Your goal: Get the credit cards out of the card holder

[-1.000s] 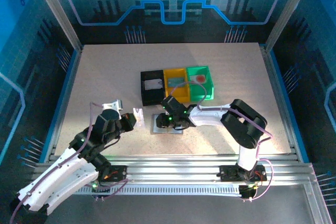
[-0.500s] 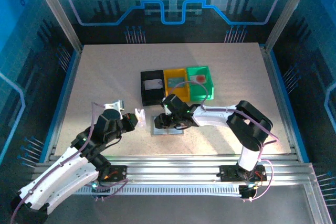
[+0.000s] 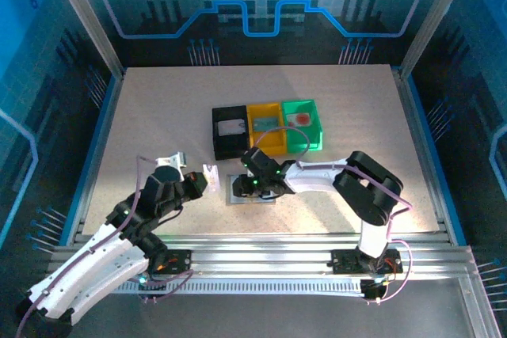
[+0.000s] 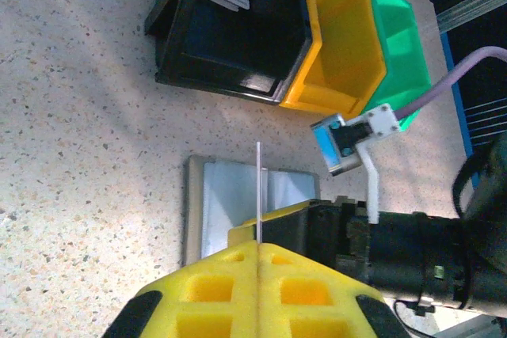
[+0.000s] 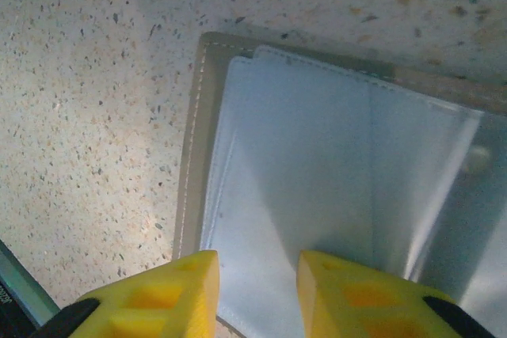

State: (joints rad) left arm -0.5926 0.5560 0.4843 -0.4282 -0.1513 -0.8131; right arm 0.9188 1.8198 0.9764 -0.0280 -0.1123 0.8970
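Directly beneath the right pincer [image 5: 253,279] lies the wallet [image 5: 301,172], spread open on the worktop [image 3: 158,116], pale blue pockets facing up. The jaws stand partly open with nothing between them, and the fingers [image 5: 162,294] hang over the wallet's near edge.

From overhead, the wallet's [image 3: 236,198] long side runs 9 to 3 o'clock, with the right pincer [image 3: 252,187] over its 9 o'clock end.

Left pincer [image 3: 200,181] sits just beside the wallet at 9 o'clock. It is clamped tight on one thin card [image 4: 259,187], seen edge-on and standing upright.

Black bin [image 3: 230,131], yellow bin [image 3: 267,124] and green bin [image 3: 303,123] line up at 12 o'clock of the wallet.

Whether a card remains in the pockets, glare hides. Judgement: the right arm is nearer, but its next job is to move left and take the card the left pincer holds.
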